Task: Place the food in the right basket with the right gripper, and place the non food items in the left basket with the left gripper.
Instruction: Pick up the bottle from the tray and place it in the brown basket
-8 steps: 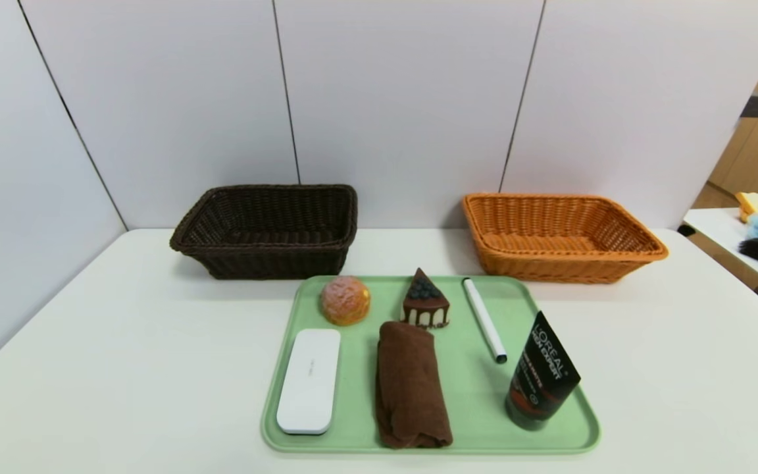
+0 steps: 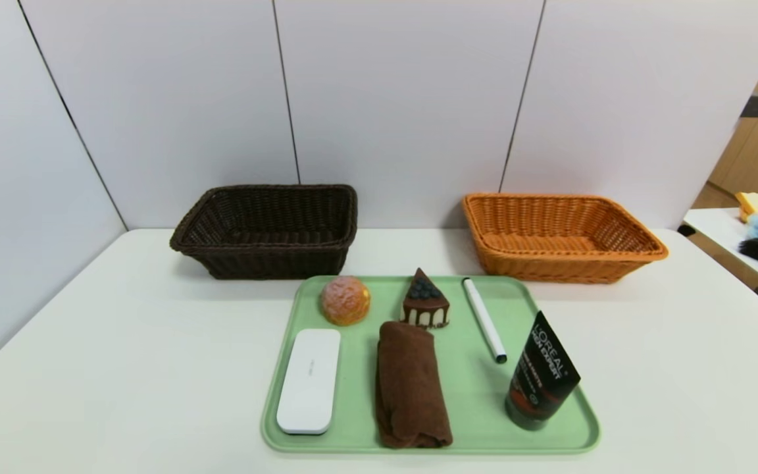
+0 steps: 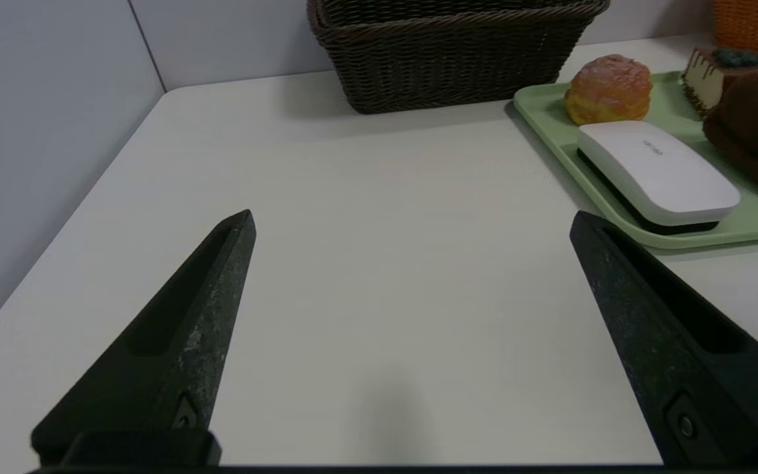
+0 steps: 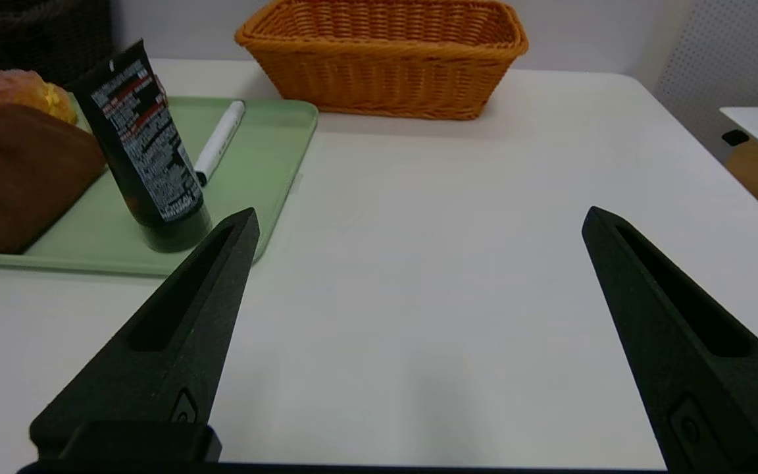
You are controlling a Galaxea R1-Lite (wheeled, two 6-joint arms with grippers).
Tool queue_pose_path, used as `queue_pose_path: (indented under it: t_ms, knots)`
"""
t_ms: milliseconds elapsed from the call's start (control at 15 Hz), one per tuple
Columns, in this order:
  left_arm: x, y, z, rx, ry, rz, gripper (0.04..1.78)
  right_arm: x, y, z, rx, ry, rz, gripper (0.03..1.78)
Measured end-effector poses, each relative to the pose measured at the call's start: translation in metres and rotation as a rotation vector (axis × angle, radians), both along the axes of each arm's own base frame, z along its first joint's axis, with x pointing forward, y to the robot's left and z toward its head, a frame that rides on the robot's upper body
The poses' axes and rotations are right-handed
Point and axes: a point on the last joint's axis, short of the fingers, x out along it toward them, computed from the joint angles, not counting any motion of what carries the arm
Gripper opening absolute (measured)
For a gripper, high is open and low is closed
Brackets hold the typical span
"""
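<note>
On a green tray (image 2: 471,395) lie a sugary bun (image 2: 345,300), a chocolate cake slice (image 2: 424,308), a white case (image 2: 309,380), a white marker pen (image 2: 483,320), a black L'Oreal tube (image 2: 539,382) standing upright, and a rolled brown towel (image 2: 412,385). The dark brown basket (image 2: 267,230) stands behind the tray to the left, the orange basket (image 2: 560,237) to the right. Neither gripper shows in the head view. My left gripper (image 3: 412,224) is open and empty over bare table left of the tray. My right gripper (image 4: 422,220) is open and empty over bare table right of the tray.
The white table (image 2: 122,342) is walled by grey panels behind and at the left. A second table (image 2: 728,230) with small items stands off to the far right. In the wrist views the case (image 3: 658,171) and the tube (image 4: 145,148) lie nearest the grippers.
</note>
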Motion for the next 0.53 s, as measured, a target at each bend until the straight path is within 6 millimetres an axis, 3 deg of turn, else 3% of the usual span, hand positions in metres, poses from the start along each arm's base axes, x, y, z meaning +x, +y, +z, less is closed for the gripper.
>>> queue_pose_path:
  t_ms: [267, 533]
  knots:
    - [0.004, 0.000, 0.036, -0.017, -0.007, -0.019, 1.69, 0.009, 0.000, 0.049, -0.003, 0.001, 0.051, 1.70]
    - [0.029, -0.001, 0.072, -0.034, -0.041, -0.025, 1.69, 0.034, 0.002, 0.077, -0.016, -0.012, 0.159, 1.70]
